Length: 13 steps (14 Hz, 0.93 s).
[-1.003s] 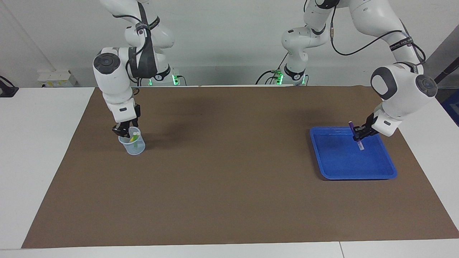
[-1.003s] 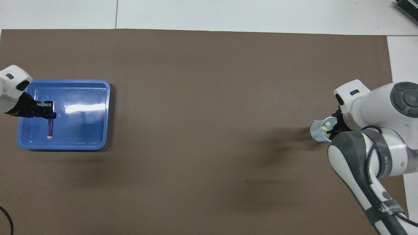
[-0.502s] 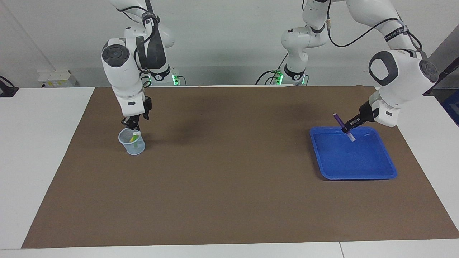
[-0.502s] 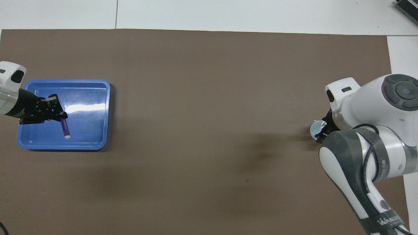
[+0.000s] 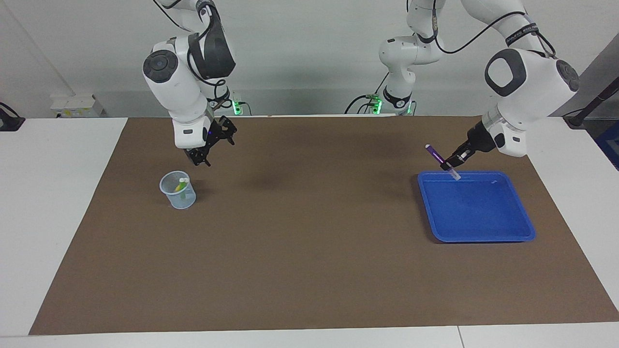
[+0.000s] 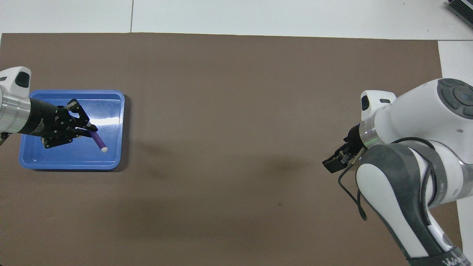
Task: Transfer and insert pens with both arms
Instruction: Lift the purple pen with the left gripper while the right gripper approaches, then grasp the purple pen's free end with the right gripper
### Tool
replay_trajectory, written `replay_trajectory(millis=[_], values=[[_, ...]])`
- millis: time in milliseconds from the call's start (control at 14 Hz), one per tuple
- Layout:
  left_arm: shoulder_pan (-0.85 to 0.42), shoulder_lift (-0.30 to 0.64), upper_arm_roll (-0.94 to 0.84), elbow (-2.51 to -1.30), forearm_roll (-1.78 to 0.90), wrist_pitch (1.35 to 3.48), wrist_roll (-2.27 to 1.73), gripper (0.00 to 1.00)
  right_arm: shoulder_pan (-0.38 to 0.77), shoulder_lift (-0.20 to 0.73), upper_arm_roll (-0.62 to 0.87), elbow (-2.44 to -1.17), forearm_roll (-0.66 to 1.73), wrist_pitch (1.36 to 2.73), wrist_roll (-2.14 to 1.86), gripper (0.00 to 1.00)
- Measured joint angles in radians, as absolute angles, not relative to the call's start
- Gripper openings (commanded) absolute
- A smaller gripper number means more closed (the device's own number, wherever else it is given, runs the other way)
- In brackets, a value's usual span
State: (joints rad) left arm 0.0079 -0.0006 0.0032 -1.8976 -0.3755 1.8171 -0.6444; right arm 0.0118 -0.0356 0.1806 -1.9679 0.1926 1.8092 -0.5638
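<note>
Two large robot arms with glossy white, rounded shells: the right arm (image 5: 176, 92) and the left arm (image 5: 527, 84). Each elbow joint carries a dark grey circular cap. A broad dark grey band wraps the right arm's upper link, and thin black cables loop along both arms, held by black straps with small white lettering. Each wrist ends in a silver metal ring, then a black cylindrical section. On these sit the black two-finger right gripper (image 5: 203, 159) and left gripper (image 5: 452, 164), built of thin linked bars. A small dark oval window marks each white wrist block.
</note>
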Motion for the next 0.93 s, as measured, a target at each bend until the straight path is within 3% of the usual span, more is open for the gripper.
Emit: replay_trajectory(millis=[502, 931], values=[[-0.074, -0.140, -0.001, -1.964, -0.468, 1.822, -0.968, 0.00, 0.021, -0.036, 0.187, -1.961, 0.514, 1.811, -0.146, 1.00], [-0.167, -0.239, -0.003, -2.062, -0.508, 1.895, -1.180, 0.00, 0.146, -0.041, 0.191, -1.904, 0.693, 1.916, 0.386, 1.00]])
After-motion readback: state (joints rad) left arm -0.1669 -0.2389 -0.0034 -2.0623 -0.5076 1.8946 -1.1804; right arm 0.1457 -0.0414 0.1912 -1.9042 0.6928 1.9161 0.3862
